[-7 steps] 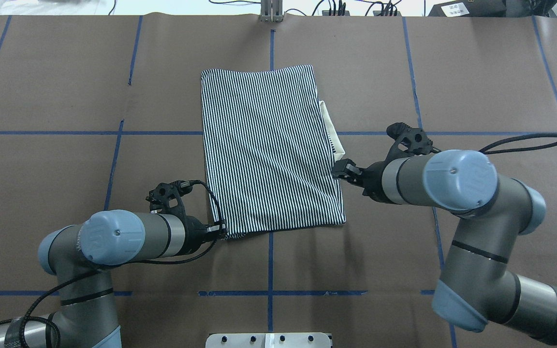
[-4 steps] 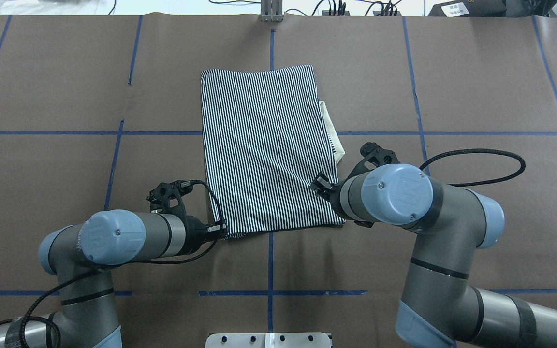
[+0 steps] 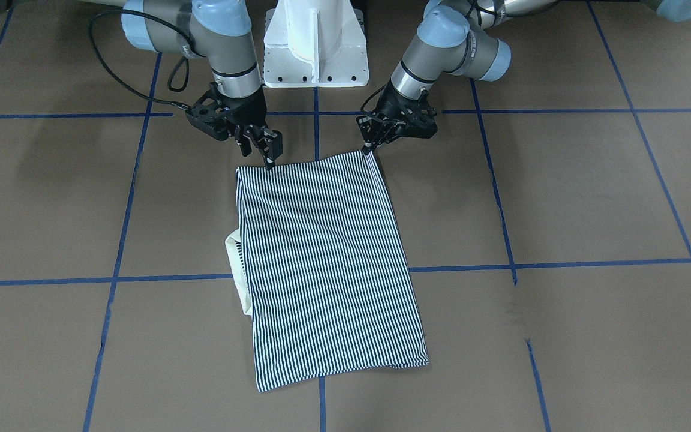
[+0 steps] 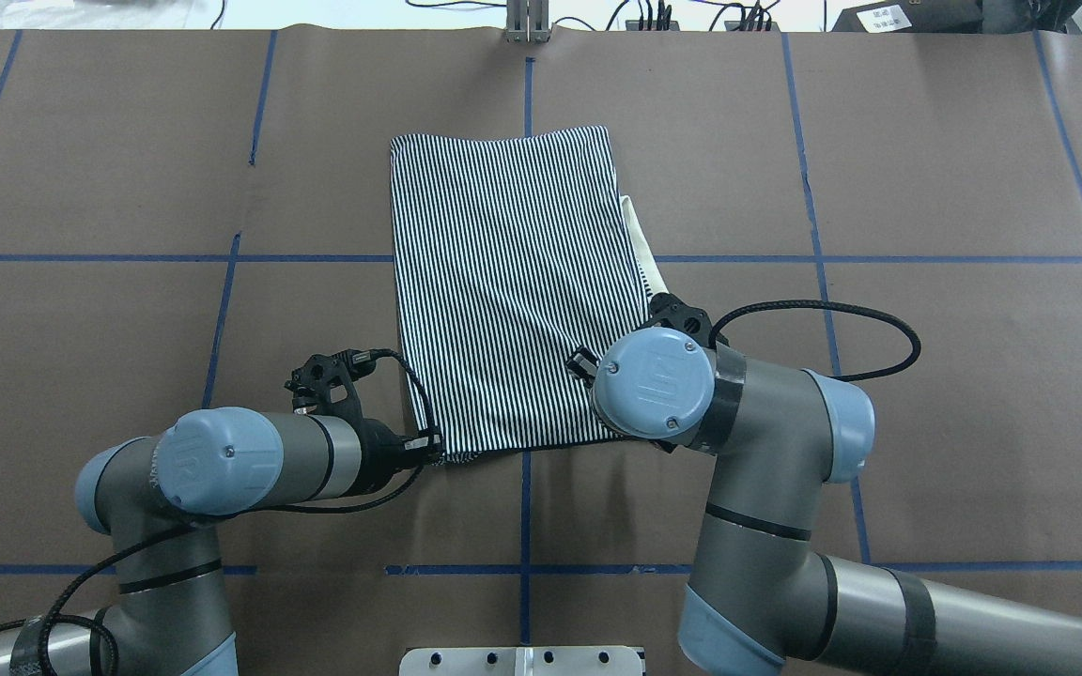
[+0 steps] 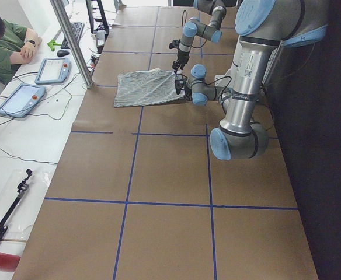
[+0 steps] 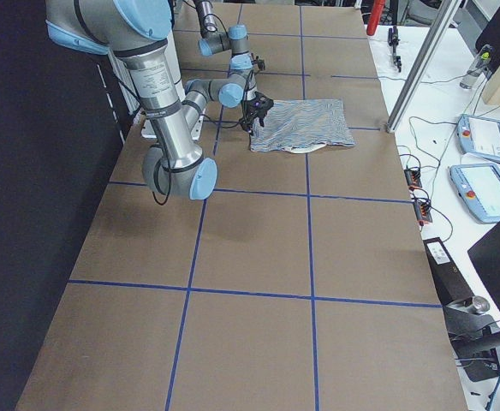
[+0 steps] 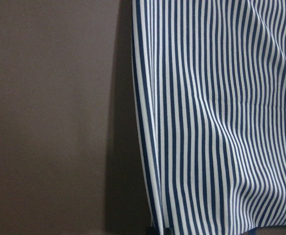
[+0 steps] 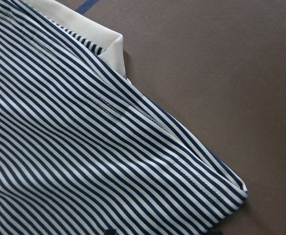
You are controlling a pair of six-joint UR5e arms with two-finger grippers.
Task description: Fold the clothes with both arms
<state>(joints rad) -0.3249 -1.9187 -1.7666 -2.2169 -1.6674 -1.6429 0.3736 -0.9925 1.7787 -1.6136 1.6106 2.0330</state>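
Observation:
The striped polo shirt (image 4: 513, 282) lies folded into a long rectangle on the brown table, and also shows in the front-facing view (image 3: 321, 264). Its cream collar (image 4: 640, 244) sticks out on the right side. My left gripper (image 4: 430, 443) is shut on the shirt's near left corner, which also shows in the front-facing view (image 3: 368, 147). My right gripper (image 3: 266, 155) is open and points down over the shirt's near edge, close to the near right corner. In the overhead view its wrist hides it. The right wrist view shows that corner (image 8: 238, 188) and the collar (image 8: 84, 24).
The white pedestal base (image 3: 315, 42) stands at the robot's side of the table. Blue tape lines (image 4: 524, 526) cross the brown table cover. A side bench holds control tablets (image 5: 18, 99), and a seated person (image 5: 1, 41) is beside it.
My right arm has swung back and inward, from beside the collar to over the shirt's near right corner. The left arm and the shirt have not moved.

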